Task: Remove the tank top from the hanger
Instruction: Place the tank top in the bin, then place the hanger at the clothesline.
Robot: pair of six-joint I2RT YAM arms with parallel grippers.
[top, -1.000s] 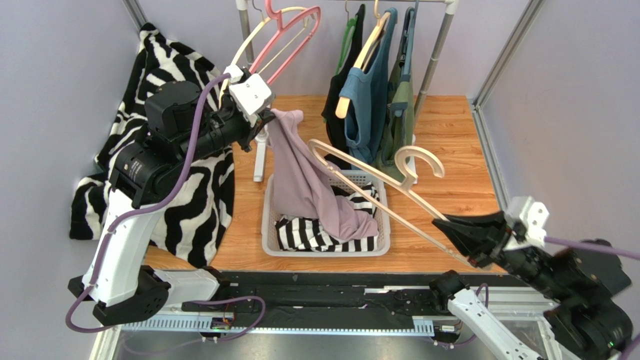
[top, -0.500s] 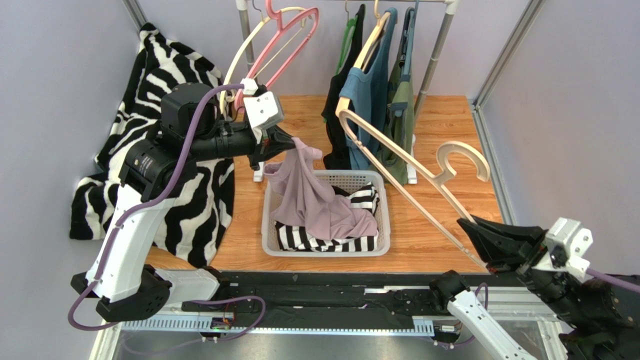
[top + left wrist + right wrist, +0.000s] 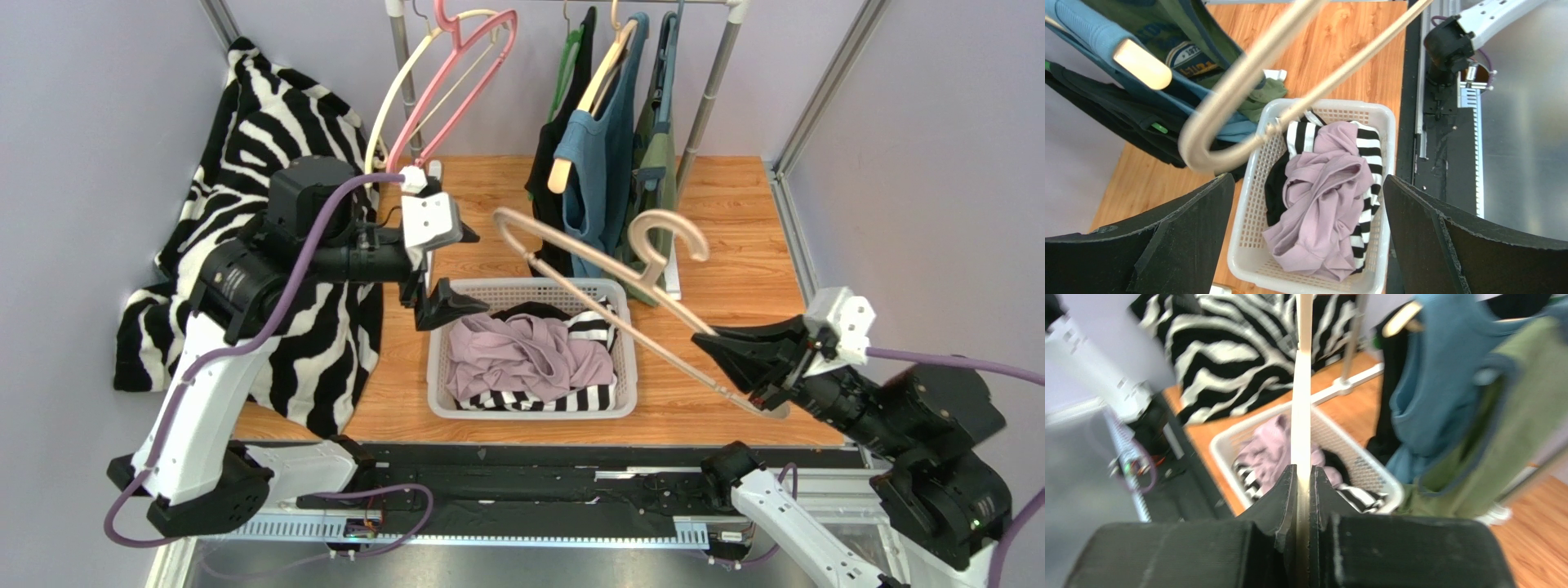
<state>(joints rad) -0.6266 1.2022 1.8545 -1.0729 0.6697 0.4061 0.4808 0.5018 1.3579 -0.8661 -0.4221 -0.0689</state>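
Wood table (image 3: 736, 251): one basket (image 3: 530, 412) holds one tank top (image 3: 521, 355); left fingers (image 3: 1177, 239) spread, right fingers (image 3: 1272, 508) pinching one hanger (image 3: 1303, 386).

**Basket at centre, rack behind it**

The tank top (image 3: 528, 355) lies in the basket (image 3: 437, 368), on top of another garment (image 3: 540, 398). Seen from the basket, the left gripper (image 3: 448, 304) hangs over its rim at 10 o'clock. A large draped cloth (image 3: 282, 135) lies at 9, and the clothes rack (image 3: 718, 74) with its hung garments (image 3: 595, 159) stands at 12 to 1. The right gripper (image 3: 730, 365) sits at 3, with the hanger (image 3: 1247, 66) in it reaching toward 11 above the basket.
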